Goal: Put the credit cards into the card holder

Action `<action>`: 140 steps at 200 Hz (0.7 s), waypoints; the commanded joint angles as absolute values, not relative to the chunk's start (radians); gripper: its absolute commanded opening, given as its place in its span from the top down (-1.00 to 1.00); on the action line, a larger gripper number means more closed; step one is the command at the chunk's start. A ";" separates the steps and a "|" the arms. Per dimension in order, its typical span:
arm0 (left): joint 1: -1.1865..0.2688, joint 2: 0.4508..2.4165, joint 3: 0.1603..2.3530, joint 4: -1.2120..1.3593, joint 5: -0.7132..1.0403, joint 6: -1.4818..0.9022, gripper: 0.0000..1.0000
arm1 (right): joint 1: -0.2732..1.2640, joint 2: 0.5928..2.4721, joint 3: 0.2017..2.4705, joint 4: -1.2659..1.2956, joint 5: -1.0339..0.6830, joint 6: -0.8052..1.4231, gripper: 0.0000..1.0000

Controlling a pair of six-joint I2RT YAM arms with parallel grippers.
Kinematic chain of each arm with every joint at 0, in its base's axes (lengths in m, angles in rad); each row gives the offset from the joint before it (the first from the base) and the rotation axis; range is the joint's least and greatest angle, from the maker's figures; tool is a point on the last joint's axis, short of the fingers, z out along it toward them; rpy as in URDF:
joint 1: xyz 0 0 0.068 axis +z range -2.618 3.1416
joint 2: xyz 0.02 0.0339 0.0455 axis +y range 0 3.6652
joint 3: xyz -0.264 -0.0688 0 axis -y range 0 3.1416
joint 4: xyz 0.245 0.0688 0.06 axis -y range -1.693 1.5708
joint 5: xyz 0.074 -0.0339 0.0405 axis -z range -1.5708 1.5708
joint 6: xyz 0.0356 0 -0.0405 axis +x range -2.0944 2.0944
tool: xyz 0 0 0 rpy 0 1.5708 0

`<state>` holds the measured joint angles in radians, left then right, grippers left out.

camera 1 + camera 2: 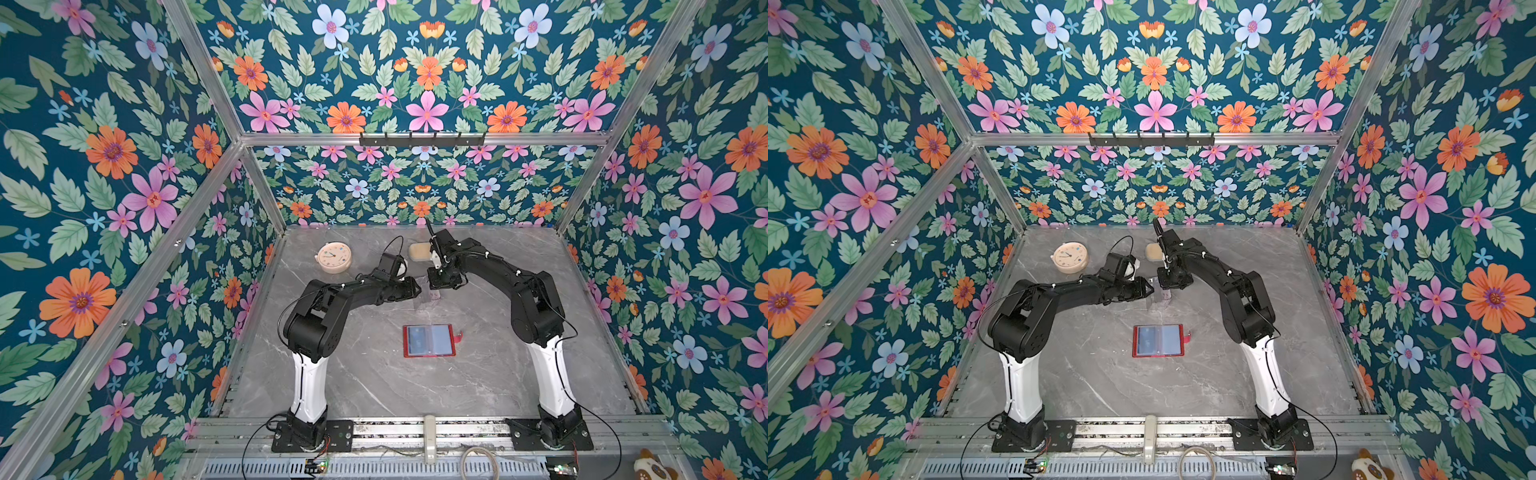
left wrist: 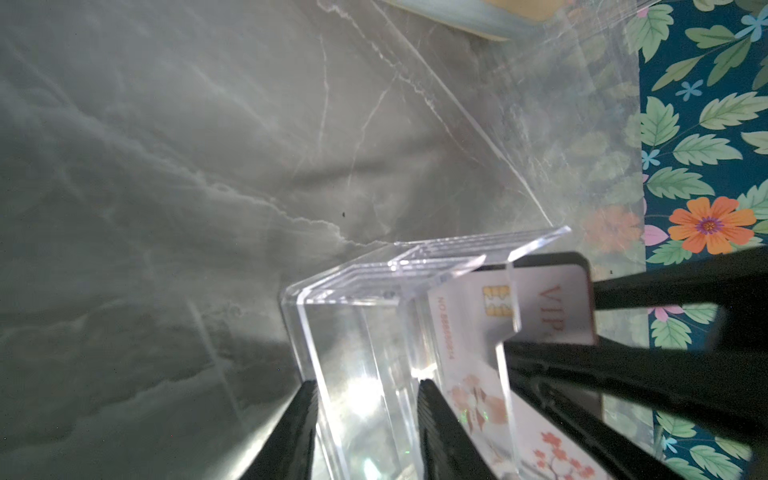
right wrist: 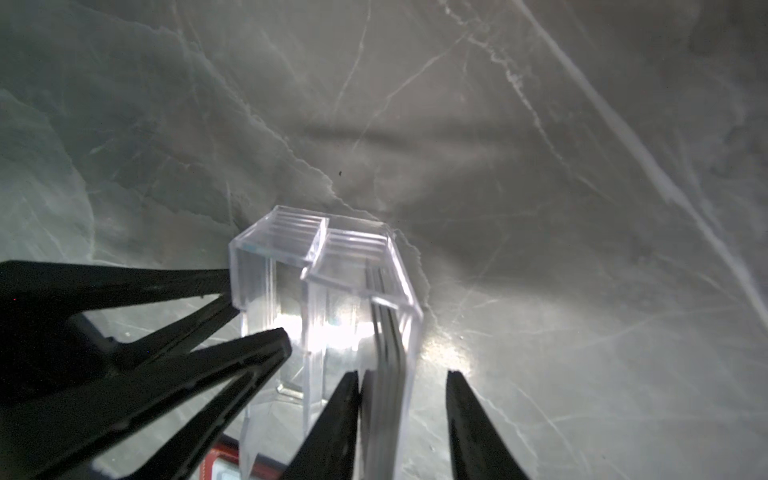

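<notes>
Credit cards [image 2: 469, 332] on edge in acrylic stand [image 3: 282, 237], mid-table, far of open card holder [image 1: 429, 340]. Left gripper [image 2: 365, 386] looks clamped on stand; right gripper [image 3: 403, 372] part-open, straddling cards, no pinch. Light, stiff, slick: pinch flat faces near top edge.

Marble table [image 1: 374, 386] bears card holder [image 1: 429, 340], clock [image 1: 333, 257], beige case [image 1: 419, 251], acrylic stand [image 3: 282, 237].
</notes>
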<state>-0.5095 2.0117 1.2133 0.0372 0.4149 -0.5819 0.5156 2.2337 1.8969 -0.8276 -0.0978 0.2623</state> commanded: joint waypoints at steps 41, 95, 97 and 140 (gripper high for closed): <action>-0.508 2.004 1.199 -0.026 0.375 -0.584 0.18 | 0.528 2.228 1.936 -0.909 -0.015 0.242 0.28; -0.508 2.002 1.194 -0.024 0.373 -0.587 0.18 | 0.543 2.223 1.962 -0.932 0.000 0.234 0.35; -0.508 2.002 1.193 -0.022 0.373 -0.587 0.18 | 0.543 2.223 1.963 -0.933 0.001 0.235 0.35; -0.508 2.000 1.192 -0.023 0.373 -0.586 0.18 | 0.551 2.221 1.980 -0.953 0.026 0.233 0.43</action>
